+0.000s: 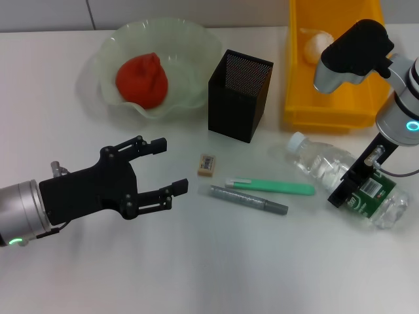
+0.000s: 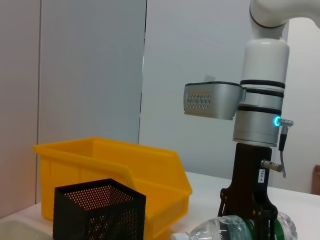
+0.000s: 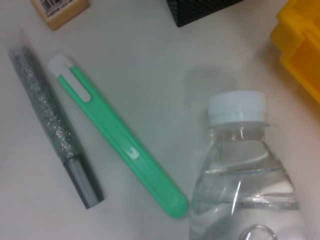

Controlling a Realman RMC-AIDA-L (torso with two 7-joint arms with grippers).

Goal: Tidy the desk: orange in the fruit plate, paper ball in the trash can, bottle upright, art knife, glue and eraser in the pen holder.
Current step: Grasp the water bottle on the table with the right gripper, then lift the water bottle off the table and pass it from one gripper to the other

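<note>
Looking down from the head camera, the square black metal mesh pen holder (image 1: 239, 95) stands upright and serves as the landmark. To its left sits the wide pale green scalloped fruit plate (image 1: 196, 55), with the lumpy red-orange orange (image 1: 142, 80) lying inside it. To the pen holder's right stands the bright yellow rectangular plastic trash can (image 1: 298, 78), and a crumpled white paper ball (image 1: 315, 46) rests in it. In front of the pen holder lies the small beige eraser (image 1: 207, 164). Just to the front right of that lie the slim green plastic art knife (image 1: 272, 187) and the grey glittery glue stick (image 1: 249, 199), side by side and nearly parallel. To the front right of the pen holder, the clear plastic bottle (image 1: 340, 171) with green label and white cap lies on its side on the white desk (image 1: 216, 268). The right gripper (image 1: 357, 178) is lowered onto the bottle's body with its black fingers on either side, closed around it. The left gripper (image 1: 167, 169) hovers front left of the pen holder, its jaws spread wide and holding nothing.

From the left wrist camera, the pen holder (image 2: 100, 210) stands in front of the trash can (image 2: 110, 170), and beside them the right gripper (image 2: 248, 220) clasps the lying bottle (image 2: 225, 231).

From the right wrist camera, the bottle's (image 3: 240, 170) capped neck lies near a corner of the pen holder (image 3: 200, 10). The art knife (image 3: 120, 137), glue stick (image 3: 55, 125) and eraser (image 3: 60, 9) lie alongside. An edge of the trash can (image 3: 300, 47) shows as well.
</note>
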